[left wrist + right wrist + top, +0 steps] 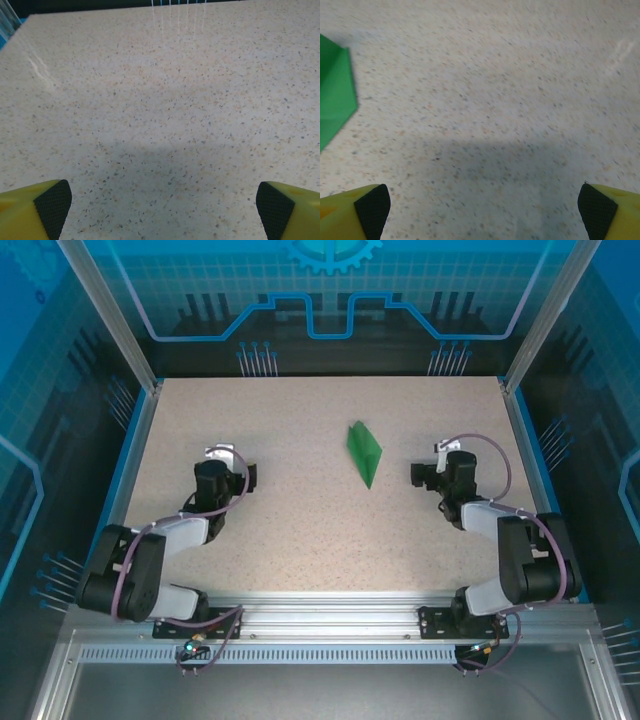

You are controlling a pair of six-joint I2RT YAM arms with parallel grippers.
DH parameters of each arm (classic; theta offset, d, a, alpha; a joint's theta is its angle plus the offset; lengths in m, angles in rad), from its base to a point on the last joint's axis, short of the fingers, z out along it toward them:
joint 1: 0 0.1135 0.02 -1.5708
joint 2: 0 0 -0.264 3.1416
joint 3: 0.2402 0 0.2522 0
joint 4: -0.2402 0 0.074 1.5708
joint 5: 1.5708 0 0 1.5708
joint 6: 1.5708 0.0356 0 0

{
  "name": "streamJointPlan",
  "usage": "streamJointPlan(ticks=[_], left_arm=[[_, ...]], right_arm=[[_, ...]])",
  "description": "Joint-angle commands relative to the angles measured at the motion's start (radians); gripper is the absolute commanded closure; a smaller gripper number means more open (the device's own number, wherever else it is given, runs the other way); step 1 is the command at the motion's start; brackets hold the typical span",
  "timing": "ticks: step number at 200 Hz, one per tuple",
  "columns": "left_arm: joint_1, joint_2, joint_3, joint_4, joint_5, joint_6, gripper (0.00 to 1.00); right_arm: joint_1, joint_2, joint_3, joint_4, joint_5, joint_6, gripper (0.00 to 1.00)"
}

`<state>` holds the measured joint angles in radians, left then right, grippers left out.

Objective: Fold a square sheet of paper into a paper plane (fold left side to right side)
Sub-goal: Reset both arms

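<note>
The green paper lies folded into a narrow pointed paper plane (pixel 365 452) on the speckled table (pixel 300 530), right of centre, its tip toward the near side. In the right wrist view one green corner of the plane (pixel 335 95) shows at the left edge. My right gripper (pixel 432 464) sits a short way to the plane's right, apart from it, and it is open (pixel 484 212) over bare table. My left gripper (pixel 236 464) is moving above the table, far to the plane's left. It too is open (pixel 164 212), its black pads (pixel 52 206) wide apart with nothing between them.
Blue raised rims run along the table's left side (pixel 133 455) and right side (pixel 528 445). Aluminium frame posts (pixel 112 315) stand at the back corners. The arm bases sit on the rail (pixel 320 620) along the near edge.
</note>
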<state>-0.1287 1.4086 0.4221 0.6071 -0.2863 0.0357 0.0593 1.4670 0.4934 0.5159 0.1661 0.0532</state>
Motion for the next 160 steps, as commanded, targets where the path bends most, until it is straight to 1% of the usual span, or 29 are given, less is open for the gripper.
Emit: streamJointPlan(ticks=[1,6,12,18,26,32,43,76,160], left_arm=[[0.075,0.040,-0.045,0.202,0.173,-0.003,0.01],[0.092,0.057,-0.063,0.240,0.200,-0.012,0.01],[0.105,0.085,-0.075,0.282,0.219,-0.025,0.01],[0.113,0.111,-0.079,0.326,0.228,-0.026,0.01],[0.118,0.092,-0.056,0.244,0.255,-0.025,0.01],[0.120,0.100,-0.044,0.242,0.264,-0.021,0.01],[0.122,0.107,-0.004,0.168,0.245,-0.030,0.01],[0.130,0.107,-0.006,0.174,0.243,-0.040,0.01],[0.130,0.107,-0.005,0.174,0.241,-0.039,0.01]], right_arm=[[0.004,0.036,-0.089,0.286,-0.073,-0.051,0.00],[0.003,0.037,-0.093,0.306,-0.085,-0.055,0.00],[-0.002,0.028,-0.086,0.266,-0.110,-0.057,0.01],[-0.005,0.035,-0.090,0.287,-0.120,-0.061,0.00],[-0.010,0.031,-0.082,0.264,-0.125,-0.056,0.00],[-0.019,0.036,-0.069,0.252,-0.123,-0.046,0.00],[-0.014,0.038,-0.071,0.251,-0.117,-0.048,0.00],[-0.001,0.036,-0.065,0.241,-0.091,-0.055,0.00],[0.003,0.038,-0.062,0.233,-0.101,-0.064,0.00]])
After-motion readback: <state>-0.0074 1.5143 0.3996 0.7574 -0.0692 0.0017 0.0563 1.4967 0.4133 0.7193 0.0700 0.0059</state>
